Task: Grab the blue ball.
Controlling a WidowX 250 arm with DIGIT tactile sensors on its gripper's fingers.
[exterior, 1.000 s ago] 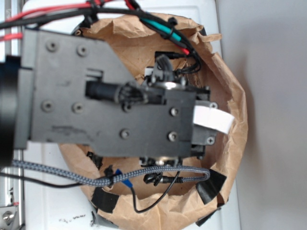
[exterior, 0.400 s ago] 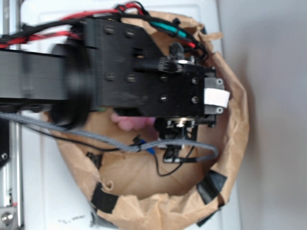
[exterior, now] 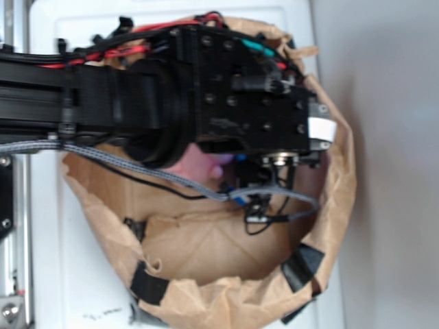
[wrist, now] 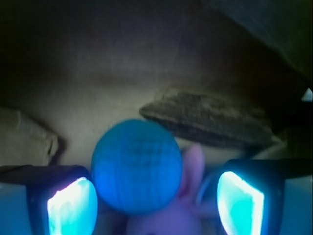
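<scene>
In the wrist view the blue ball [wrist: 137, 166] fills the lower middle, round and faintly textured, resting on the brown paper floor. It sits between the two glowing pads of my gripper [wrist: 155, 205], close to the left pad [wrist: 73, 208] and with a gap to the right pad [wrist: 239, 203]. The jaws stand wide apart and do not press the ball. A pink bunny [wrist: 188, 196] lies right behind and under the ball. In the exterior view my arm [exterior: 206, 103] reaches down into the paper bowl [exterior: 206, 274] and hides the ball; only a bit of pink bunny [exterior: 202, 164] shows.
The brown paper bowl's crumpled walls [exterior: 339, 171] ring the gripper closely, with black tape patches [exterior: 302, 264] on the rim. A dark fold of paper [wrist: 205, 117] lies just beyond the ball. Cables [exterior: 274, 205] hang below the wrist.
The arm has swung toward the upper right of the bowl and dropped lower into it. The pink bunny came into sight beneath it.
</scene>
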